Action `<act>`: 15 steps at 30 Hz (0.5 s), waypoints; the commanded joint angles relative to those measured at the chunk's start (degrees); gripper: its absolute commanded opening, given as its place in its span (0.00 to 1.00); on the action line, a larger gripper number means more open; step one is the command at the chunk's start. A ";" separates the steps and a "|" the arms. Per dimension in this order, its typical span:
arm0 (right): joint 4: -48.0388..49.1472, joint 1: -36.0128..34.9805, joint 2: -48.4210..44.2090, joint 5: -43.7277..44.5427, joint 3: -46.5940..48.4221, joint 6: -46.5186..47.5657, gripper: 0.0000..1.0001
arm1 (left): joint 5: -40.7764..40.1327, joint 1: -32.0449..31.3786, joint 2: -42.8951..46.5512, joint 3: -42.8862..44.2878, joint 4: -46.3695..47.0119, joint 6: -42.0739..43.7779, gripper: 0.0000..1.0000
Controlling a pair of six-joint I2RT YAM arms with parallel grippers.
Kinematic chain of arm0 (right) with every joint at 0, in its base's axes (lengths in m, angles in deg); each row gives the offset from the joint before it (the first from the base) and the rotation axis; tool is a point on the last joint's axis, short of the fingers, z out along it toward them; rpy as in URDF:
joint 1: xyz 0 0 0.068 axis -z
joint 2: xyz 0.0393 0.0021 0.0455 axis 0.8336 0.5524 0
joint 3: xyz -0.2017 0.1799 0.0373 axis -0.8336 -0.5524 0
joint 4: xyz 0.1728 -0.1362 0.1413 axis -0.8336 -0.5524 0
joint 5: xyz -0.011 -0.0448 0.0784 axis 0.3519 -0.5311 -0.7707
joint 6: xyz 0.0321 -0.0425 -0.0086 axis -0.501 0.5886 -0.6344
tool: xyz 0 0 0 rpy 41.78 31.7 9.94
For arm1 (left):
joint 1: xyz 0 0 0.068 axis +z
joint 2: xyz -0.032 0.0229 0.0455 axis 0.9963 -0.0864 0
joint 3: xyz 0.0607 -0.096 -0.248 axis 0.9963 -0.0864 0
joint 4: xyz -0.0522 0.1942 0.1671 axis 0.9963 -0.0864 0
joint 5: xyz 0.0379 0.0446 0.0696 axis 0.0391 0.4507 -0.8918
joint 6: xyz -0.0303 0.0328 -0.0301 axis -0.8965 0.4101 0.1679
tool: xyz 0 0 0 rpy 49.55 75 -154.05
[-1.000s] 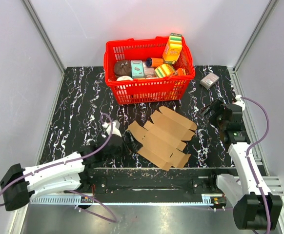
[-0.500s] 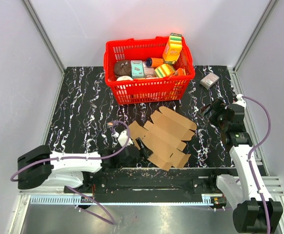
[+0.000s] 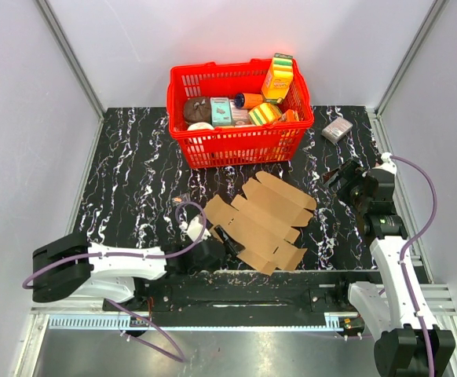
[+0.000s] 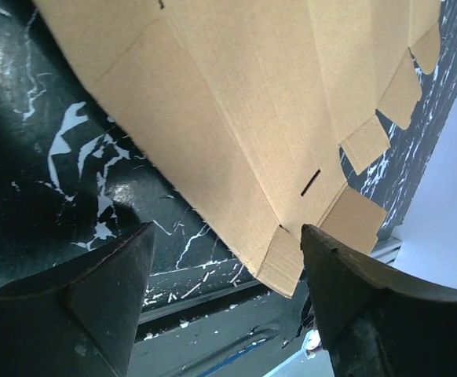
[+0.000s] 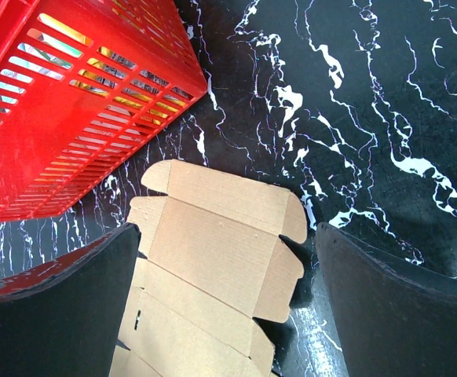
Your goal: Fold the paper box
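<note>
The paper box [image 3: 261, 220] is a flat brown die-cut cardboard sheet lying in the middle of the black marbled table. My left gripper [image 3: 225, 250] is open and low at the sheet's near left edge. In the left wrist view the sheet [image 4: 236, 118] fills the top, and its near corner flap reaches in between the open fingers of the left gripper [image 4: 227, 259]. My right gripper [image 3: 340, 177] is open and empty, to the right of the sheet and apart from it. The right wrist view shows the sheet's far flaps [image 5: 213, 259] framed between the open fingers of the right gripper [image 5: 227, 236].
A red basket [image 3: 240, 145] full of colourful packages stands behind the sheet; it also shows in the right wrist view [image 5: 63, 102]. A small grey-pink box [image 3: 338, 129] lies at the back right. The table's front edge and a metal rail [image 4: 213, 330] run just below the sheet.
My left arm has swung in from the left and brought its open gripper to the sheet's near left edge. The right gripper has shifted slightly away. The sheet has not moved.
</note>
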 commanded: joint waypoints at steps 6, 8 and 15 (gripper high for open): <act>0.97 -0.02 0.41 -0.63 3.56 0.38 1.00 | -1.89 -1.27 -1.02 -3.90 7.04 -8.78 0.78; 0.88 -0.02 -0.03 -0.71 3.29 0.38 1.00 | -2.16 -1.27 -1.89 -4.95 8.90 -9.66 0.77; -0.26 -0.02 -1.43 -0.01 3.47 0.38 1.00 | -2.25 -1.97 -6.11 -8.03 18.65 -16.51 0.73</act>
